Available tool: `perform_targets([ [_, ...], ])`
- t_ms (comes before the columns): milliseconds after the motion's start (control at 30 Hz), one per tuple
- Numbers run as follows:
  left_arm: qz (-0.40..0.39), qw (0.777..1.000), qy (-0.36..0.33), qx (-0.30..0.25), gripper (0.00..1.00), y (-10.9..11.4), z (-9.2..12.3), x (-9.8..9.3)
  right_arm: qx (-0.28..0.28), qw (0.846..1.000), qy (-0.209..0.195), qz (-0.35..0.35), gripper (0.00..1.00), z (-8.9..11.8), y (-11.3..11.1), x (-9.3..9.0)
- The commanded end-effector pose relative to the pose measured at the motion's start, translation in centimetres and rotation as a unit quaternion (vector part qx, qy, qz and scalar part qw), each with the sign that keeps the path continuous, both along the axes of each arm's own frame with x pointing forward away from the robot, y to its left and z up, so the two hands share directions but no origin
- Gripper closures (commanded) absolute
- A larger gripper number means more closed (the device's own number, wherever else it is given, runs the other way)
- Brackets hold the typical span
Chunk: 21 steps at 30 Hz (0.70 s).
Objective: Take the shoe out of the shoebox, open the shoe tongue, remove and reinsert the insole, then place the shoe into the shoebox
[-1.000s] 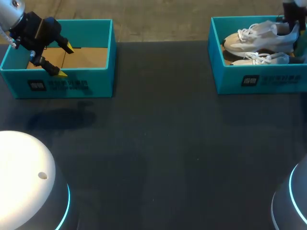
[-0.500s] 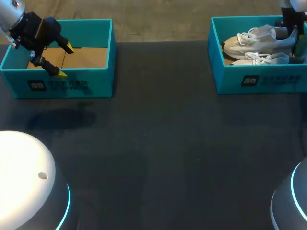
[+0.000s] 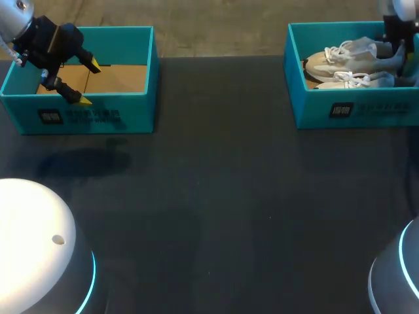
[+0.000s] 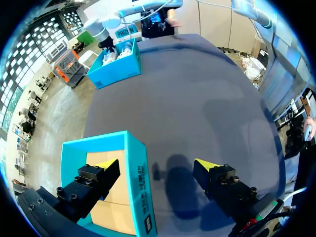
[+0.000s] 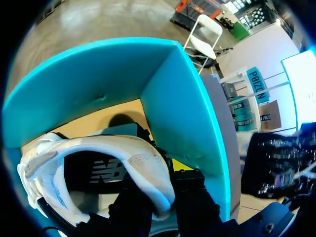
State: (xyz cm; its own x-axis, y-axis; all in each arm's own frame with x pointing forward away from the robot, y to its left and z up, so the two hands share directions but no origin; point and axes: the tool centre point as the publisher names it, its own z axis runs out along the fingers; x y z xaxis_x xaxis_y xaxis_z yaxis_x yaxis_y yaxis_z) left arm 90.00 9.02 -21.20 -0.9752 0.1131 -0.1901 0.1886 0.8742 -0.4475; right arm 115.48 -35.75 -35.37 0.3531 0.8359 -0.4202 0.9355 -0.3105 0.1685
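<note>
Gripping the heel collar of the pale shoe (image 3: pixel 353 57), as far as the cramped wrist view lets me judge, the right jaws stand closed on it. The padded rim (image 5: pixel 148 173) passes between the two dark fingers, and one yellow fingertip (image 5: pixel 180 165) shows just beside it on the outer side. The right arm (image 3: pixel 396 13) comes down into the far right corner of the teal shoebox (image 3: pixel 366 111).

The shoe is inside that shoebox, with its sole toward the cardboard floor. Its long axis runs along the box's length, heel at the right jaws and toe pointing straight away from them, toward the middle of the desk (image 3: pixel 229 196). The white laces lie on top, ahead of the jaws. In the right wrist view the shoe (image 5: pixel 133 153) curves out from between the fingers, with the teal wall (image 5: pixel 182 108) close on the outer side.

A second shoe (image 3: pixel 357 80) lies in the same box just beside the first, parallel to it, on the side nearer the box's front wall.

The left jaws are wide open and hold nothing. Their yellow fingertips (image 4: pixel 106 164) hang above the other teal box (image 3: pixel 98 114), whose front wall (image 4: pixel 136 177) runs under the gap between them. One finger is over the cardboard floor and the other is over the dark desk outside.
</note>
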Motion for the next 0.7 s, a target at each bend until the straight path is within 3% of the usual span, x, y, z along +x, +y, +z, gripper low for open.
perform_targets([
  [33,0.0,1.0,0.001,0.002,0.0,0.0,0.1,0.0,0.0,1.0,0.003,-0.004,0.96,-0.4,0.0,0.6],
  [100,0.0,1.0,0.001,0.002,0.0,0.0,0.1,0.0,0.001,1.0,0.002,-0.005,0.68,-0.2,0.0,0.5],
  [200,0.0,1.0,0.001,0.002,0.0,0.0,0.1,0.0,0.003,1.0,0.002,-0.004,0.53,0.0,0.0,0.2],
  [700,0.0,1.0,0.001,0.002,0.0,0.0,0.1,0.0,0.025,0.999,-0.016,0.025,0.51,3.2,2.3,-0.5],
])
